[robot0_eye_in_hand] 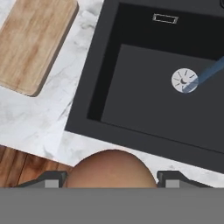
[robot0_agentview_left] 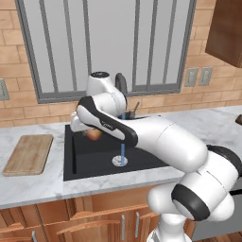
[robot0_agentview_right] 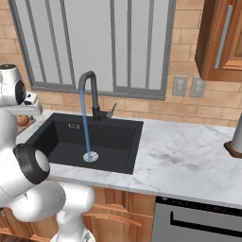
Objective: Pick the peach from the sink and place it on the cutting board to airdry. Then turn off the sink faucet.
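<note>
- The peach [robot0_eye_in_hand: 110, 168], orange-red and round, is held between the claw's [robot0_eye_in_hand: 107, 178] fingertips above the sink's near-left rim
- The sink [robot0_eye_in_hand: 144, 109], a matte black basin, is set into the counter
- The cutting board [robot0_agentview_left: 29, 153] lies flat left of the sink
- The sink faucet [robot0_agentview_right: 90, 94] is seen running, its stream landing on the silver drain

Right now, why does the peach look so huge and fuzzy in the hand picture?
In the hand view the peach sits right under the camera between the gripper tips, so it looms large and soft-edged, with no sharp highlight. In the left base view it is a small orange spot over the sink, partly hidden by the arm. All views are evenly lit, with no glare.
</note>
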### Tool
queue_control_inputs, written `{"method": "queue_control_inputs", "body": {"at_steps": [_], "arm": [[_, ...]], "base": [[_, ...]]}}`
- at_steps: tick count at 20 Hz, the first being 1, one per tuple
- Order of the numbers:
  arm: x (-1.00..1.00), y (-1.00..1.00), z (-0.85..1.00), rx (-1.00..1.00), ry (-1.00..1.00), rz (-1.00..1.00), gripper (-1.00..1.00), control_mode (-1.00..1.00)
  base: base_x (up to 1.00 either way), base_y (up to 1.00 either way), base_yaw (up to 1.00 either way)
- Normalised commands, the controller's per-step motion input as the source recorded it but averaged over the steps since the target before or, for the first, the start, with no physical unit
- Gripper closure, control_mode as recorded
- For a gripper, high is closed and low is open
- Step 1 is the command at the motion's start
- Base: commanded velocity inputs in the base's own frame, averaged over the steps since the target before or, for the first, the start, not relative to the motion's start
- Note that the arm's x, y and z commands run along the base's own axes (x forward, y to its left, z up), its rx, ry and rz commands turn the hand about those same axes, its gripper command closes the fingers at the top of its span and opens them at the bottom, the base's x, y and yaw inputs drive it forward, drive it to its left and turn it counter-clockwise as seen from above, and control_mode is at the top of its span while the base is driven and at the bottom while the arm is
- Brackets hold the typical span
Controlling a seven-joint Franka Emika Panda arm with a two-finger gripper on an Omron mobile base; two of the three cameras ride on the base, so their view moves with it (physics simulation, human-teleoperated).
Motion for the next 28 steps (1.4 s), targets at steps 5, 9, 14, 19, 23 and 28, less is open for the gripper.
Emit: {"method": "queue_control_inputs", "body": {"at_steps": [5,9,14,19,23,28], "arm": [[0.00,0.38,0.01,0.00,-0.06,0.02,1.00,-1.00],[0.00,0.45,0.01,0.00,-0.10,0.00,1.00,-1.00],[0.00,0.48,0.01,0.00,-0.13,0.00,1.00,-1.00],[0.00,0.46,0.00,0.03,-0.05,0.00,1.00,-1.00],[0.00,0.39,0.00,0.09,0.00,0.00,1.00,-1.00],[0.01,0.33,0.00,0.12,0.00,0.00,1.00,-1.00]], "base": [[0.00,0.00,0.00],[0.00,0.00,0.00],[0.00,0.00,0.00],[0.00,0.00,0.00],[0.00,0.00,0.00],[0.00,0.00,0.00]]}}
